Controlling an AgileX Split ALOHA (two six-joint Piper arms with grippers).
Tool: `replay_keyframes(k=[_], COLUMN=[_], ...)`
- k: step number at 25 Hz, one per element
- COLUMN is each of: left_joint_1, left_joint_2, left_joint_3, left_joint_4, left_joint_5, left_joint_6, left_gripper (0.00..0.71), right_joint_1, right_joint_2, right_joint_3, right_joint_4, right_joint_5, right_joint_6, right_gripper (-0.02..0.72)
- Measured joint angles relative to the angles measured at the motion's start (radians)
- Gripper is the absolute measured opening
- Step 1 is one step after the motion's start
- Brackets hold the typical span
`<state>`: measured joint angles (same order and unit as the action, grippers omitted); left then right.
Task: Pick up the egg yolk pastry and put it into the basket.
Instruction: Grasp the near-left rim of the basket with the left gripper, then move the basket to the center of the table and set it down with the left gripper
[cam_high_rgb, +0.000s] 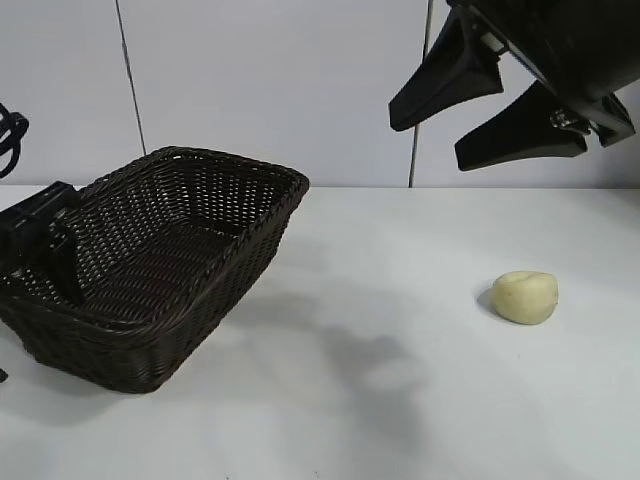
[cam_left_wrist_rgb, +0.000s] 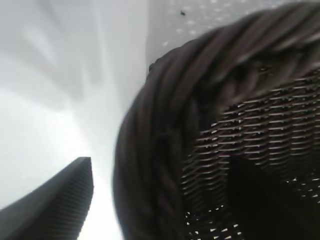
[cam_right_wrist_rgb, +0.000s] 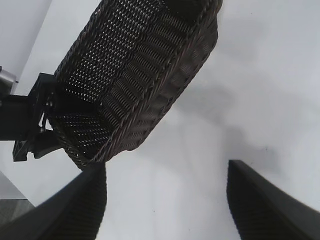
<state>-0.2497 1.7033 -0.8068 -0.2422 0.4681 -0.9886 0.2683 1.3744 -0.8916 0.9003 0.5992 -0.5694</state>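
Black fingers of our right gripper (cam_high_rgb: 488, 108) hang spread and empty, high above the table (cam_high_rgb: 400, 400). Below them and a little aside, the pastry (cam_high_rgb: 525, 297) lies on the white top, alone, well apart from the basket (cam_high_rgb: 150, 290). Our left gripper (cam_high_rgb: 40, 250) is at the basket's near end, its jaws parted astride the braided rim (cam_left_wrist_rgb: 165, 150): one finger (cam_left_wrist_rgb: 55, 205) outside the wall, the other inside against the weave. We cannot tell whether they touch it.
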Motion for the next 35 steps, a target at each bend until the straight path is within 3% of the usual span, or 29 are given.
replay_keyframes(k=[2, 9, 13, 24, 35], left_joint_1=[0.0, 0.0, 0.0, 0.0, 0.0], left_joint_2=[0.004, 0.021, 0.021, 0.007, -0.106], left_joint_3=[0.0, 0.001, 0.001, 0.0, -0.049], left_joint_4=[0.0, 0.0, -0.009, -0.013, -0.018], left_joint_5=[-0.002, -0.004, -0.023, 0.015, 0.114], left_joint_6=[-0.001, -0.001, -0.013, -0.005, 0.056], left_gripper=[0.519, 0.226, 0.117, 0.104, 0.103], right_joint_1=[0.0, 0.0, 0.0, 0.0, 0.0], right_joint_2=[0.0, 0.0, 0.0, 0.0, 0.0], right_joint_3=[0.0, 0.0, 0.0, 0.0, 0.0], right_joint_4=[0.0, 0.0, 0.0, -0.003, -0.003], right_joint_5=[0.0, 0.0, 0.0, 0.0, 0.0], right_joint_6=[0.0, 0.0, 0.0, 0.0, 0.0], right_gripper=[0.496, 0.496, 0.496, 0.496, 0.496])
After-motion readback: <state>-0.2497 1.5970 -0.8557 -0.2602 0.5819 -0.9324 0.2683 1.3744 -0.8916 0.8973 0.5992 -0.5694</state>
